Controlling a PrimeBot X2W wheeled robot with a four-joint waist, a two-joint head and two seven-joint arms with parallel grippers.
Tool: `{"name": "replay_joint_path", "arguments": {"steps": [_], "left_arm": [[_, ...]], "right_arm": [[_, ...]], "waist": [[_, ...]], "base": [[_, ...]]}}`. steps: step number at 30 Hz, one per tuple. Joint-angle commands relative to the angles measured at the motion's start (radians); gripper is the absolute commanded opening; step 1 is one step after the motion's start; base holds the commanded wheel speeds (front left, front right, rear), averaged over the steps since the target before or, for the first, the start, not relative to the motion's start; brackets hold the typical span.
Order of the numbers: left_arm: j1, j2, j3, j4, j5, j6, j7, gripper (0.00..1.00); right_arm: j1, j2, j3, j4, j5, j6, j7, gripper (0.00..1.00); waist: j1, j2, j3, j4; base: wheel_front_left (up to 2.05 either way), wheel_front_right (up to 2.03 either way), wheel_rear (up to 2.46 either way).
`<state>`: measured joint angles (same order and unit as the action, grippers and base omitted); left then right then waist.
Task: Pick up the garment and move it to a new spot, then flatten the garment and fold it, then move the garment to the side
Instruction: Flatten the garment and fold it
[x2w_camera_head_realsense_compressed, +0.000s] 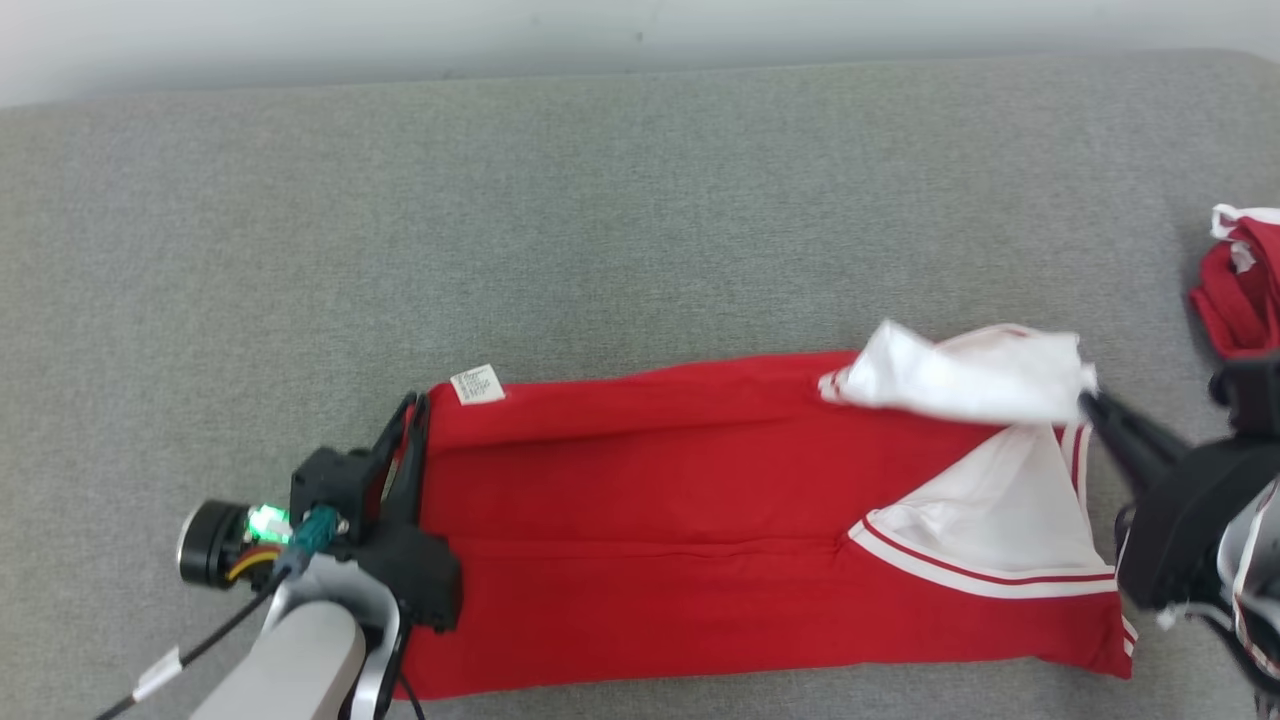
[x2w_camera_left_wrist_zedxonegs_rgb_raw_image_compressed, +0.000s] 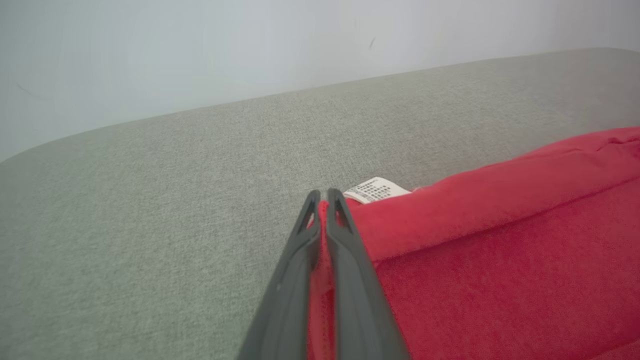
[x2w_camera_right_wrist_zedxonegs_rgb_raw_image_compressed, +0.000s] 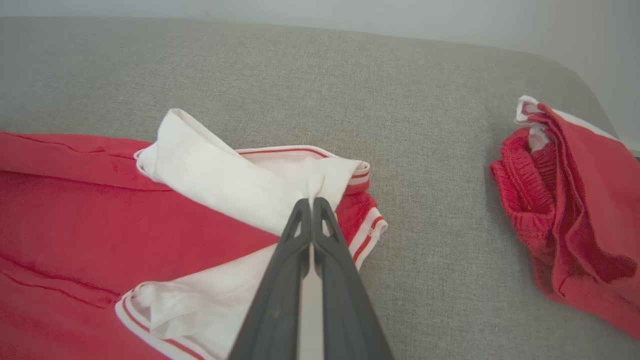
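Red garment (x2w_camera_head_realsense_compressed: 700, 520) lies spread along the near side of the grey counter (x2w_camera_head_realsense_compressed: 640, 200), with its white label (x2w_camera_head_realsense_compressed: 477, 385) at the left end. Left jaws are pinched shut on its left edge, just beside the label. Right jaws are pinched shut on its white sleeve (x2w_camera_head_realsense_compressed: 960, 375). A second red garment (x2w_camera_head_realsense_compressed: 1240, 290) lies bunched, apart, further right.

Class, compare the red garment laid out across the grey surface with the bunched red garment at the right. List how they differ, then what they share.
1. The spread garment lies long and mostly flat; the bunched garment sits in a crumpled heap.
2. The left gripper and right gripper each pinch an end of the spread garment; neither holds the bunched garment.
Shared: both are red with white trim.
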<state>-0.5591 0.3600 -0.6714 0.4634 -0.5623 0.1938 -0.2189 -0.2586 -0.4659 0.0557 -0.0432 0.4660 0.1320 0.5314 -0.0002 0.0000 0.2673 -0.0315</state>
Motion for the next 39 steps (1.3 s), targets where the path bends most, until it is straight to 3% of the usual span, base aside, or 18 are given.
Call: {"name": "replay_joint_path", "arguments": {"steps": [1, 12, 22, 23, 25, 26, 27, 33, 39], "left_arm": [[0.021, 0.005, 0.001, 0.003, -0.004, 0.005, -0.009, 0.00], [0.129, 0.000, 0.022, 0.023, -0.026, 0.023, -0.038, 0.00], [0.197, -0.003, 0.046, 0.021, -0.033, 0.039, -0.045, 0.00], [0.201, -0.006, 0.046, 0.021, -0.031, 0.042, -0.046, 0.21], [0.212, -0.009, 0.047, 0.023, -0.027, 0.043, -0.046, 0.99], [0.217, -0.010, 0.048, 0.024, -0.027, 0.043, -0.046, 1.00], [0.220, -0.011, 0.050, 0.025, -0.026, 0.042, -0.046, 1.00], [0.266, -0.026, 0.105, -0.027, 0.004, 0.050, -0.046, 1.00], [0.373, -0.060, 0.230, -0.168, 0.072, 0.023, -0.046, 1.00]], "right_arm": [[0.023, 0.007, -0.005, -0.020, 0.008, -0.002, 0.014, 0.00], [0.226, 0.058, -0.044, -0.158, 0.023, -0.003, 0.154, 0.00], [0.290, 0.066, -0.027, -0.153, 0.030, -0.003, 0.177, 0.00], [0.295, 0.067, -0.025, -0.146, 0.028, -0.003, 0.180, 0.00], [0.306, 0.073, -0.021, -0.136, 0.026, -0.003, 0.184, 0.00], [0.304, 0.077, -0.020, -0.133, 0.026, -0.003, 0.178, 0.22], [0.306, 0.083, -0.020, -0.129, 0.025, -0.003, 0.173, 1.00], [0.323, 0.097, -0.001, -0.104, 0.017, -0.002, 0.140, 1.00], [0.343, 0.107, -0.003, -0.099, 0.021, -0.003, 0.090, 1.00]], "waist": [[0.0002, 0.0000, -0.004, -0.007], [0.0002, 0.0000, -0.047, -0.031], [0.0002, 0.0000, -0.083, -0.046], [0.0002, 0.0000, -0.087, -0.046], [0.0002, 0.0000, -0.095, -0.045], [0.0002, 0.0000, -0.099, -0.045], [0.0002, 0.0000, -0.103, -0.045], [0.0002, 0.0000, -0.129, -0.041], [0.0002, 0.0000, -0.154, -0.035]], "base": [[0.00, 0.00, 0.00], [0.00, 0.00, 0.00], [0.00, 0.00, 0.00], [0.00, 0.00, 0.00], [0.00, 0.00, 0.00], [0.00, 0.00, 0.00], [0.00, 0.00, 0.00], [0.00, 0.00, 0.00], [0.00, 0.00, 0.00]]}}
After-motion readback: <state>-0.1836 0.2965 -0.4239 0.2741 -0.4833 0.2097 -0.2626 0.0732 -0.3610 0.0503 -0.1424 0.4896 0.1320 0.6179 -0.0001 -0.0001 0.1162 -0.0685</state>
